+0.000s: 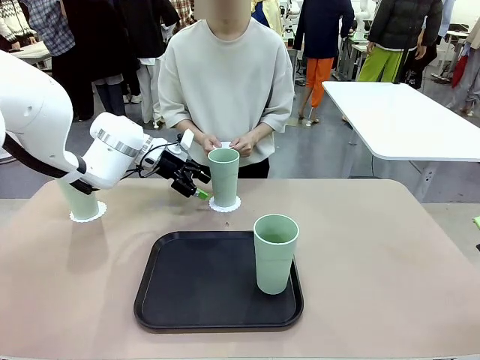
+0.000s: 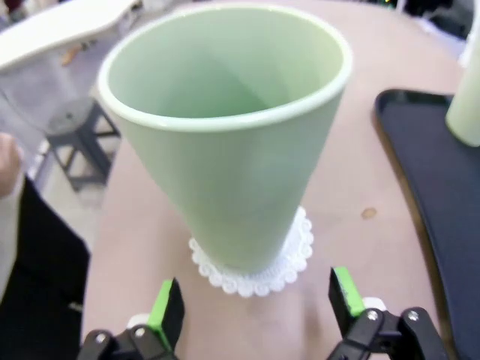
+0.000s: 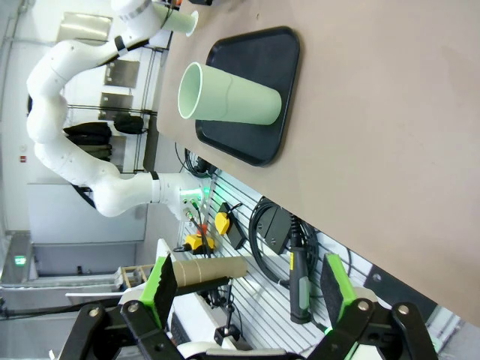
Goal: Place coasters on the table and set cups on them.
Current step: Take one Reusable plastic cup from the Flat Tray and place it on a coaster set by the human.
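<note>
A mint-green cup (image 1: 223,176) stands upright on a lacy white coaster (image 1: 224,203) at the far middle of the table (image 1: 375,255). My left gripper (image 1: 198,187) is just left of it, open and not touching. In the left wrist view the same cup (image 2: 232,142) rises on its coaster (image 2: 255,264) beyond my open left gripper (image 2: 255,298). Behind my left arm, a second cup (image 1: 81,202) sits on a coaster (image 1: 88,215). A third cup (image 1: 275,253) stands on the black tray (image 1: 202,285). My right gripper (image 3: 249,286) is open and empty, off the table's edge.
The person stands at the far side with both hands (image 1: 225,142) close together just behind the middle cup, holding something small and white. A white table (image 1: 405,120) stands at the back right. The right end of the beige table, past the tray, is bare.
</note>
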You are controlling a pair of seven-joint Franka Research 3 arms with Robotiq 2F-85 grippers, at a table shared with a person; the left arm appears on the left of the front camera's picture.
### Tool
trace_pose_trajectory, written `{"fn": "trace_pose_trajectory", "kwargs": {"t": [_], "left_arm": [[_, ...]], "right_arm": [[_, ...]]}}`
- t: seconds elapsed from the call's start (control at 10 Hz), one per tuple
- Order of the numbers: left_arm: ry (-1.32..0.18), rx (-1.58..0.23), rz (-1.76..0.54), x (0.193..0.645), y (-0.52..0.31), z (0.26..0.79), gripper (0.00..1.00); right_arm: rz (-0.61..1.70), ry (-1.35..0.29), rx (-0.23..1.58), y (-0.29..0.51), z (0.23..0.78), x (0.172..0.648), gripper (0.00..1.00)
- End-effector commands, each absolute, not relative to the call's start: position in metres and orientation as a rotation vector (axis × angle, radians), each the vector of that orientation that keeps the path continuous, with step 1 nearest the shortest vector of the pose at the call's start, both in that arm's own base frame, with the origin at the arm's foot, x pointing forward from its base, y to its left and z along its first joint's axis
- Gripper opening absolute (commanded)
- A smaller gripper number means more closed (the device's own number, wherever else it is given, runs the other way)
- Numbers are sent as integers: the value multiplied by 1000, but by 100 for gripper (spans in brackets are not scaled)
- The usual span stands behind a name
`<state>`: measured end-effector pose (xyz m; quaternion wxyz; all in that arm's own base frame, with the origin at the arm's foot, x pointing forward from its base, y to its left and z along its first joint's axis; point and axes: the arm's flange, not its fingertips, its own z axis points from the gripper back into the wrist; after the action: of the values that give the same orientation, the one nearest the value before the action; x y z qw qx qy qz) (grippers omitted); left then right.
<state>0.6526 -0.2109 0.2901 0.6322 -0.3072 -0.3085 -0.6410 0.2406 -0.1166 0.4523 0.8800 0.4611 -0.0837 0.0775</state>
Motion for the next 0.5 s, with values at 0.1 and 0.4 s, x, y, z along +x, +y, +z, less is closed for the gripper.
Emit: {"fn": "trace_pose_trajectory", "kwargs": {"t": [0.1, 0.4], "left_arm": [[-556, -475, -1510, 608, -191, 349, 100], [-460, -258, -1571, 547, -164, 417, 100]], "right_arm": [[172, -188, 982, -116, 450, 242, 100], [172, -188, 982, -116, 450, 242, 100]]}}
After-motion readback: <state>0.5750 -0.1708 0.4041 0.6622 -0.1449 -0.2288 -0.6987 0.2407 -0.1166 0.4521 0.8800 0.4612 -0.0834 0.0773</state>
